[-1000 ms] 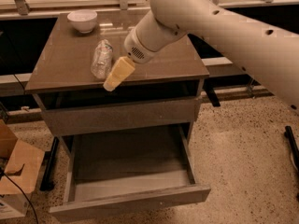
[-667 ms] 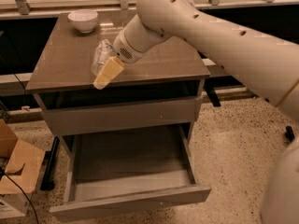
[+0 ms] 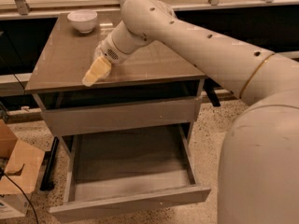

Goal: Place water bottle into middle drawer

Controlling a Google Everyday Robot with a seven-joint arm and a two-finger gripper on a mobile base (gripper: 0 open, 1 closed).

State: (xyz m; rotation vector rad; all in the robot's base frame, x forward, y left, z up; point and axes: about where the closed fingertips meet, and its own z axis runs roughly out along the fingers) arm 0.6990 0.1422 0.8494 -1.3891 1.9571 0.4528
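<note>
1. The pale yellow-tipped gripper [image 3: 96,72] hangs low just in front of the white round bowl [image 3: 82,20], probably reaching for the small clear plastic water bottle; whether it grips anything I cannot tell.
2. That bottle is partly hidden behind the gripper.
3. The wide grey-brown middle drawer [image 3: 131,162], well below the bowl, stands open to receive it.

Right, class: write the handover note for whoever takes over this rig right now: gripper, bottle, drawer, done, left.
Gripper: low over the front left of the cabinet top; grasp unclear.
Water bottle: partly visible behind the gripper.
Middle drawer: pulled open, no bottle in it.
Done: drawer open.
Left: secure the bottle, carry it down, set it in the drawer.
</note>
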